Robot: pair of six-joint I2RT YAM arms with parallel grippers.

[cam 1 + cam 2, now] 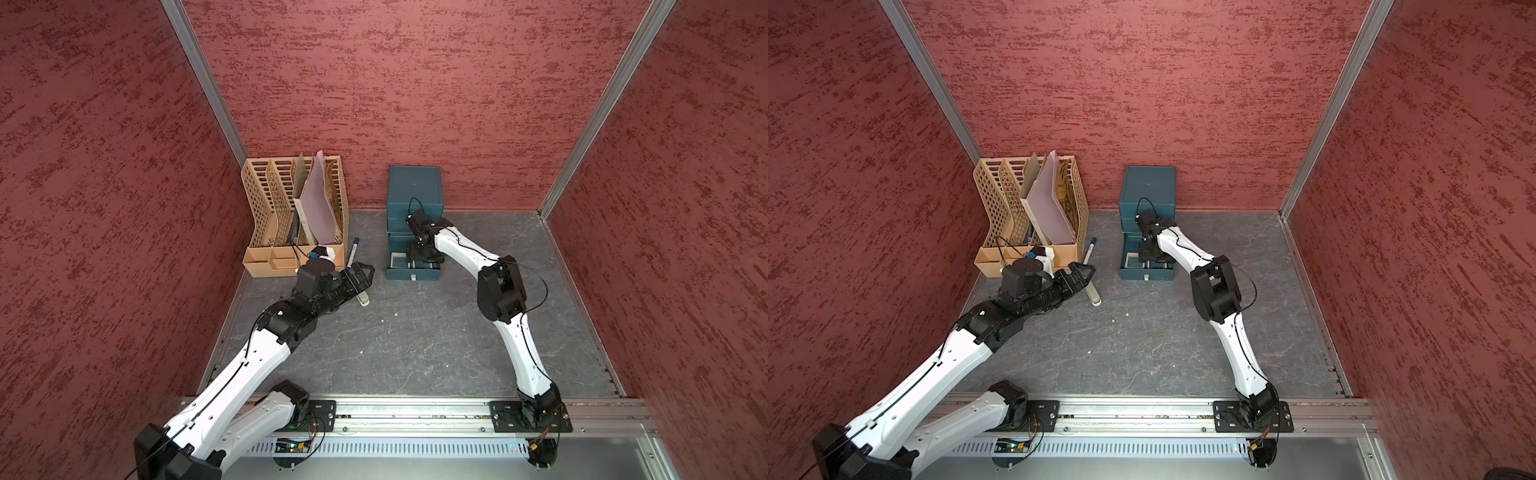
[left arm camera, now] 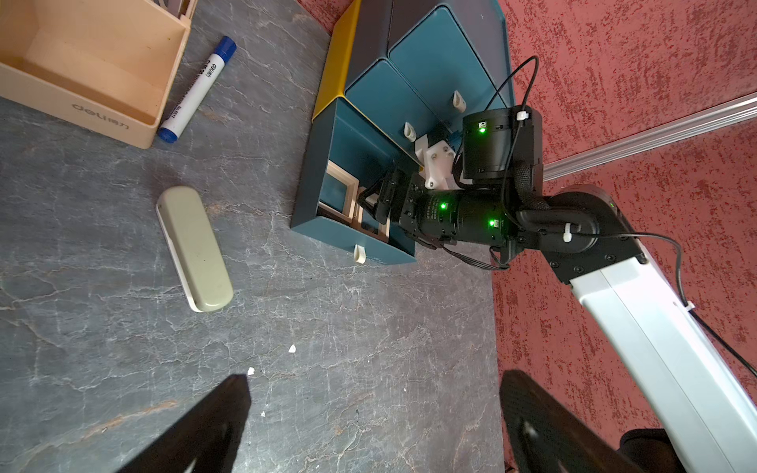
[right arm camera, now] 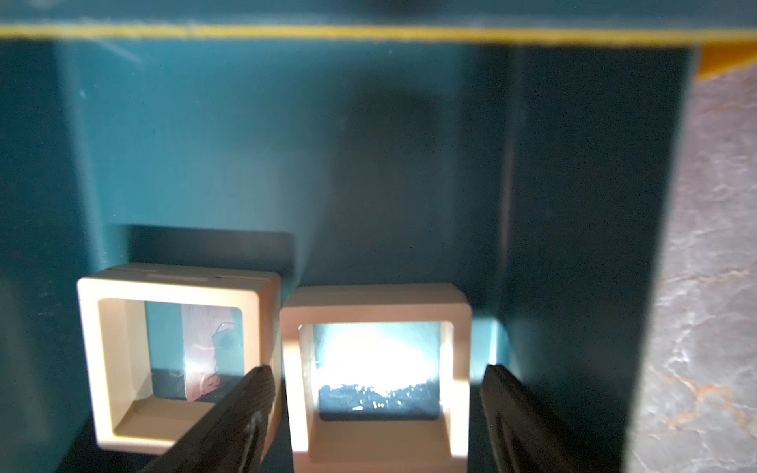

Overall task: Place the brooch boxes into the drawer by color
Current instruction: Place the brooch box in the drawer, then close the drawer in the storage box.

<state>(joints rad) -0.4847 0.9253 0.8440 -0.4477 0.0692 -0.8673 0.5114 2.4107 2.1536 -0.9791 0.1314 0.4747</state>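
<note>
I am counting two tan brooch boxes in the open drawer (image 3: 245,143). The first box (image 3: 377,305) is sitting between the right gripper (image 3: 377,374) and its spread jaws, ungripped. The second box (image 3: 172,282) is lying just outside one finger. My left gripper (image 2: 375,393) is hanging wide and empty, with one beige block (image 2: 194,247) and one marker (image 2: 196,88) lying ahead.

Left arm (image 1: 232,374) reaches forward, high; left gripper (image 2: 375,383) jaws wide apart, empty. Right arm (image 1: 521,349) elbow raised, wrist pitched down; right gripper (image 3: 377,370) jaws parted.
</note>
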